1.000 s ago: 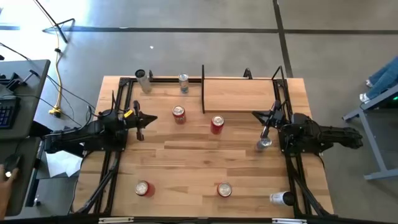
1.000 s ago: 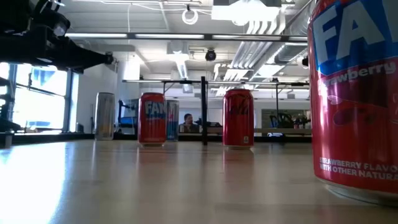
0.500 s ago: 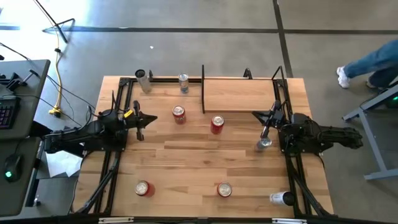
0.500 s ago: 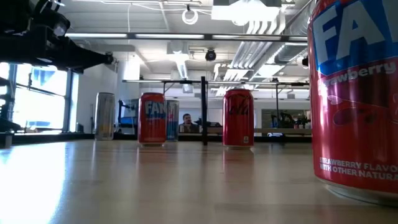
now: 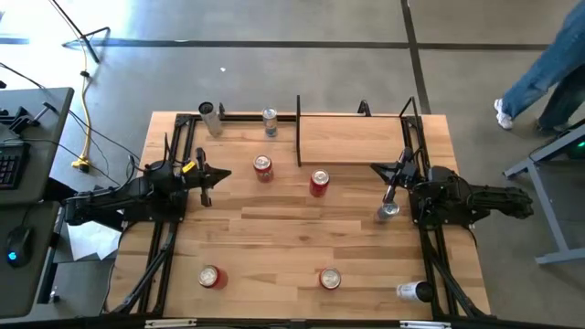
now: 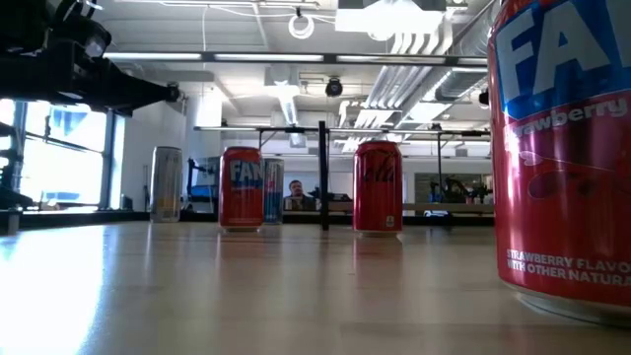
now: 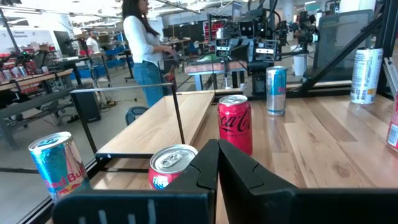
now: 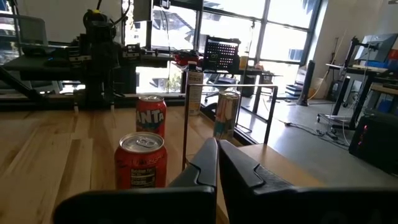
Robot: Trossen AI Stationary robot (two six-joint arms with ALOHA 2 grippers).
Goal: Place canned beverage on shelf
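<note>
The shelf, a pale wood panel between thin black bars, stands at the table's far right. Several cans stand upright on the tabletop. A red Fanta can and a red Coca-Cola can are near the middle, and a silver-blue can is at the far edge. My left gripper hovers shut at the left, pointing level at the Fanta can. My right gripper hovers shut at the right, beside the shelf's near right corner. A silver can stands just below it.
Two more red cans stand near the front edge; the second fills the right of the low view. A white can stands at the front right and a silver one sits at the far left. Black frame rails run along both sides.
Both arms and all the cans have kept still. A person beyond the table's far right corner has walked along the floor there.
</note>
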